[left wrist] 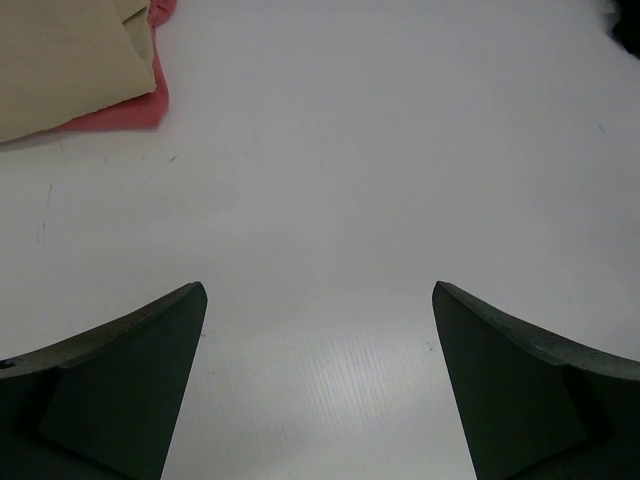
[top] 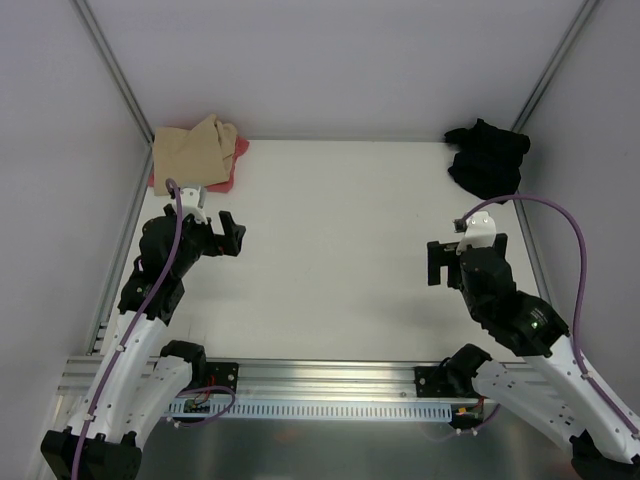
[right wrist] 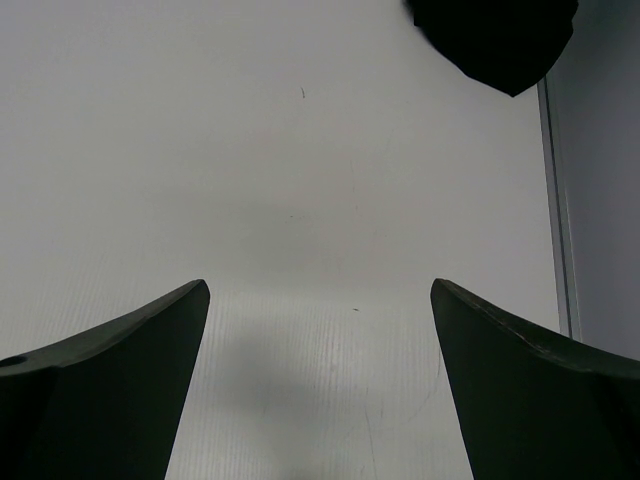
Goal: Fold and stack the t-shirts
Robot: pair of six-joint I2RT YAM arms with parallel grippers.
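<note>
Left gripper [top: 233,235] spread, empty; right gripper [top: 437,263] likewise; tan shirt [top: 192,148] atop salmon shirt [top: 222,182].

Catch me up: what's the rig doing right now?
Neither arm is holding anything. The left hand and right hand are both open, hovering over bare table. The tan shirt lies on top of the salmon-red shirt in the far left corner. The black shirt sits bunched up in the far right corner, not yet folded or stacked.

Bright, diffuse light is flooding the white matte bench [top: 340,250]; faint, soft-edged grey shadows are lying across its near part.
</note>
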